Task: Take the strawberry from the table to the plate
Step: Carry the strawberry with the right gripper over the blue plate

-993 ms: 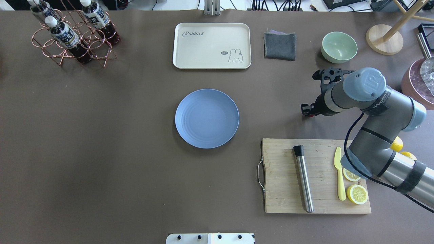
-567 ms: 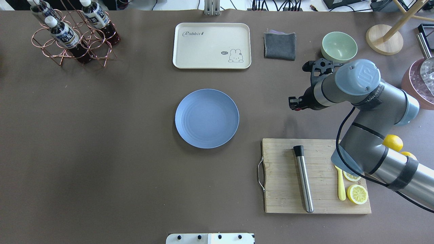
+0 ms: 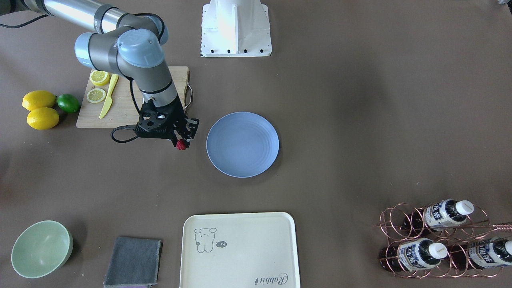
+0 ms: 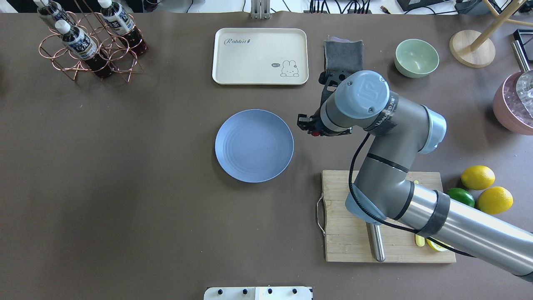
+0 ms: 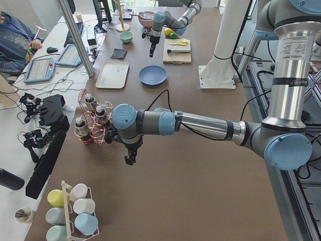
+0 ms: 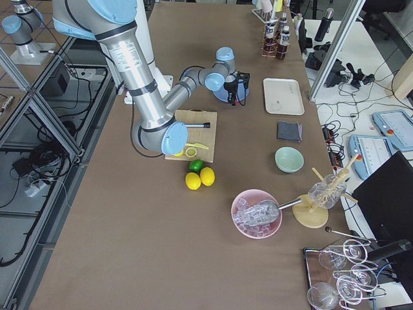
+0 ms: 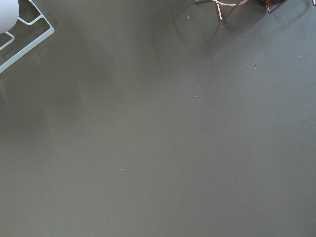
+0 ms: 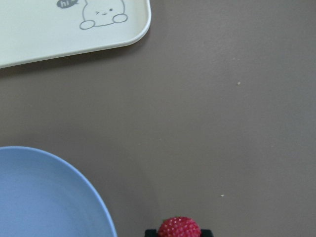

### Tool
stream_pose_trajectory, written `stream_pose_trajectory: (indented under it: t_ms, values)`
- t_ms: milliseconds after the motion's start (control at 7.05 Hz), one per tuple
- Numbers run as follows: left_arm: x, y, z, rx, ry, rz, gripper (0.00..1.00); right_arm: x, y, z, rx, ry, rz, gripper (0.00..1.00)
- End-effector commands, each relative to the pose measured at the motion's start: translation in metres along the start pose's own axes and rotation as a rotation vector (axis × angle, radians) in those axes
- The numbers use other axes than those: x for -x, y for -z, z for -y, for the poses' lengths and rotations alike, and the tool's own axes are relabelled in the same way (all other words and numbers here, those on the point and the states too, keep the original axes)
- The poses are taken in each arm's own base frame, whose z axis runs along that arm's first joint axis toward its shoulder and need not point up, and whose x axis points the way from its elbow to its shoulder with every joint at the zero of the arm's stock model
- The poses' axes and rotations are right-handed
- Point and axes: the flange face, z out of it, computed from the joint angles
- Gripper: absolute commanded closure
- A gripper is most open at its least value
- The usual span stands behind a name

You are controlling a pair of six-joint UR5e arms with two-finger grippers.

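Right gripper [image 3: 181, 140] clamping strawberry [image 3: 181, 145] at its tip, just beside plate [image 3: 242, 144]

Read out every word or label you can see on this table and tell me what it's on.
"Rabbit": script in one corner of the cream tray.
"hi": in the speech bubble beside the tray's rabbit drawing.
Labels on the bottles: too small to read.
Lettering on the right arm: too blurred to read.

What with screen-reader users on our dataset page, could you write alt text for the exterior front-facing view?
The robot's right hand holds a tiny dark-red bumpy strawberry over the brown-grey table, just short of the round light blue plate. A wooden cutting board with lemon slices lies nearer the robot.
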Motion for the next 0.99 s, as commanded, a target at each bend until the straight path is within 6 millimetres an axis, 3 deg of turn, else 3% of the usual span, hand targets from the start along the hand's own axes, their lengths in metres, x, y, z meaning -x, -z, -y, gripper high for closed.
stream_pose_trajectory:
  t_ms: [0,142,284,567,851]
  values:
    - [0.002,-0.003,-0.004,0.006,0.006,0.0,0.02,0.078,-0.007,-0.045,-0.027,-0.059,0.004,1.0]
    - [0.002,-0.003,-0.005,0.008,0.007,0.0,0.02,0.123,-0.019,-0.049,-0.047,-0.111,-0.015,1.0]
    - [0.002,-0.004,-0.005,0.008,0.007,0.0,0.02,0.156,-0.032,-0.05,-0.061,-0.135,-0.036,1.0]
    - [0.002,-0.002,-0.005,0.006,0.007,0.0,0.02,0.159,-0.046,-0.069,-0.056,-0.118,-0.05,1.0]
    - [0.002,-0.002,-0.005,0.006,0.007,0.0,0.02,0.154,-0.054,-0.075,-0.055,-0.109,-0.069,1.0]
